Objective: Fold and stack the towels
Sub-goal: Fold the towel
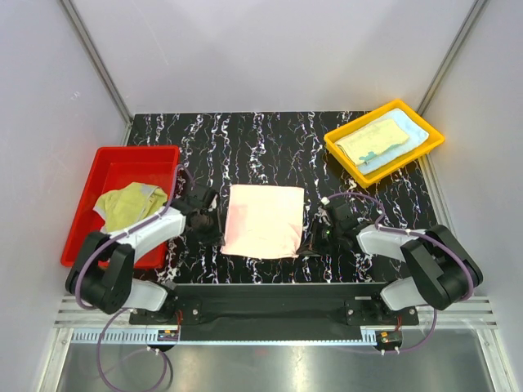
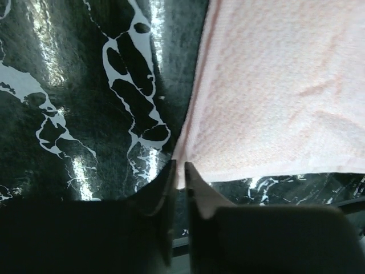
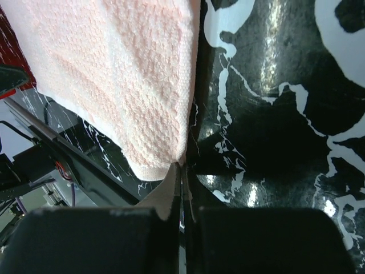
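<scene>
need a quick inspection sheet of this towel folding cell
surface: black marble-pattern table
job's things: pink towel flat at centre; yellow-green towel crumpled in red tray; folded towels in yellow tray
clutter: nothing seen
grippers: left gripper jaws a slit apart at pink towel's corner, grip unclear; right gripper jaws shut, seemingly pinching another corner
cables: purple cables looped along both arms
surroundings: grey walls, metal struts
</scene>
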